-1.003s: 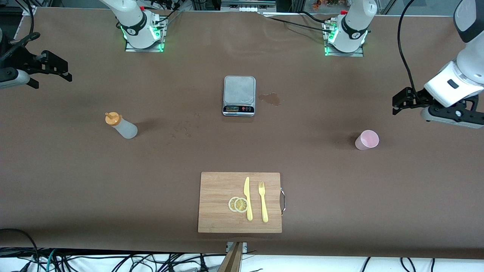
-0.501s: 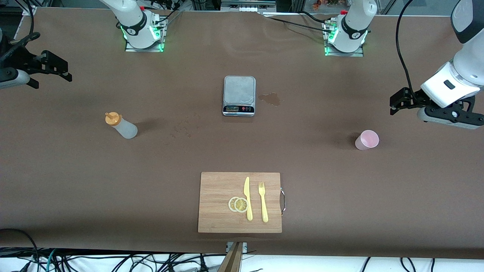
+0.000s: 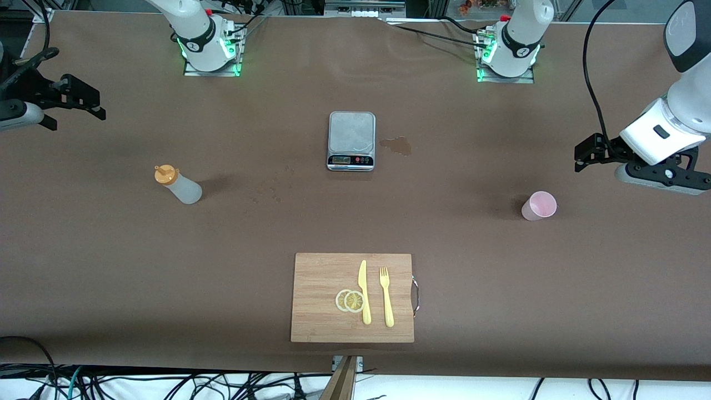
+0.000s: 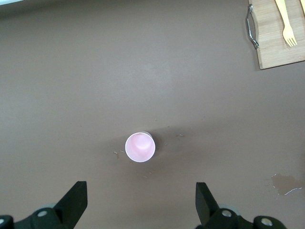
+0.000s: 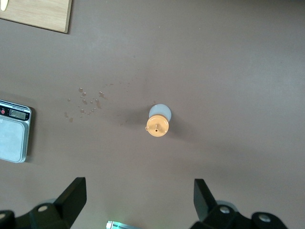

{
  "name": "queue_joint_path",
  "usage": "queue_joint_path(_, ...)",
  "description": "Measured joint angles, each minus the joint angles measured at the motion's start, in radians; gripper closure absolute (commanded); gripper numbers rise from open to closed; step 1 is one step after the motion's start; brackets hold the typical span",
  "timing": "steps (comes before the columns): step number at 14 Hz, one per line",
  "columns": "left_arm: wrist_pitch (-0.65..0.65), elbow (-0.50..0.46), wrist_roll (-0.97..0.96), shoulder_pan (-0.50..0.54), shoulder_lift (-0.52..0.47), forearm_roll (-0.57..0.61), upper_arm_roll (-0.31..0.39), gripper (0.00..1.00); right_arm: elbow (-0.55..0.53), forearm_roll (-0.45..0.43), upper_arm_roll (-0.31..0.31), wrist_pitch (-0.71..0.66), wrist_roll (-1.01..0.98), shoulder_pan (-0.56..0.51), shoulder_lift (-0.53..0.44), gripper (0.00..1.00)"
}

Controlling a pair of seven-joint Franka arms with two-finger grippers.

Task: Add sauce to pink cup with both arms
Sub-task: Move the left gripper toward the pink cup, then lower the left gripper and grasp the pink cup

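The pink cup (image 3: 539, 205) stands upright on the brown table toward the left arm's end; the left wrist view looks down into the cup (image 4: 140, 147). My left gripper (image 3: 590, 151) hangs high over the table close to the cup, open (image 4: 140, 191) with nothing between its fingers. The sauce bottle (image 3: 178, 186), whitish with an orange cap, stands toward the right arm's end, and the right wrist view shows the bottle (image 5: 158, 121) from above. My right gripper (image 3: 78, 97) hovers over that end of the table, open (image 5: 138, 186) and holding nothing.
A kitchen scale (image 3: 351, 139) sits mid-table with a wet stain (image 3: 397, 145) beside it. Nearer the front camera lies a wooden cutting board (image 3: 319, 278) carrying a yellow knife (image 3: 364, 291), a fork (image 3: 386, 297) and lemon slices (image 3: 350, 300). Small droplets (image 5: 86, 102) mark the table near the bottle.
My left arm's hand has shifted slightly above the cup's end of the table. The right arm, the bottle and the cup have not moved.
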Motion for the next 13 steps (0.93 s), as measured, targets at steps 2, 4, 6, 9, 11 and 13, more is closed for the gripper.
queue_joint_path(2,0.000,0.000,0.000,0.003,0.000,0.000,0.000,0.00,0.000,0.000,0.000,0.000,0.000,0.000,0.000,0.00)
queue_joint_path(4,-0.003,0.000,0.000,0.003,0.002,0.000,0.000,0.00,0.000,0.000,0.000,-0.001,0.000,0.000,0.000,0.00)
queue_joint_path(6,-0.022,-0.001,0.007,0.005,0.020,0.000,0.000,0.00,0.000,0.000,0.000,-0.001,0.000,0.000,0.000,0.00)
queue_joint_path(9,-0.040,-0.007,0.057,0.034,0.080,0.000,0.001,0.00,0.000,0.000,0.000,0.000,0.000,0.000,0.000,0.00)
queue_joint_path(11,-0.026,-0.035,0.100,0.059,0.106,0.000,0.001,0.00,0.000,0.000,0.000,0.000,0.000,0.000,0.001,0.00)
queue_joint_path(13,0.036,-0.077,0.141,0.066,0.114,0.000,0.001,0.00,0.000,0.000,0.000,0.000,0.000,0.000,0.001,0.00)
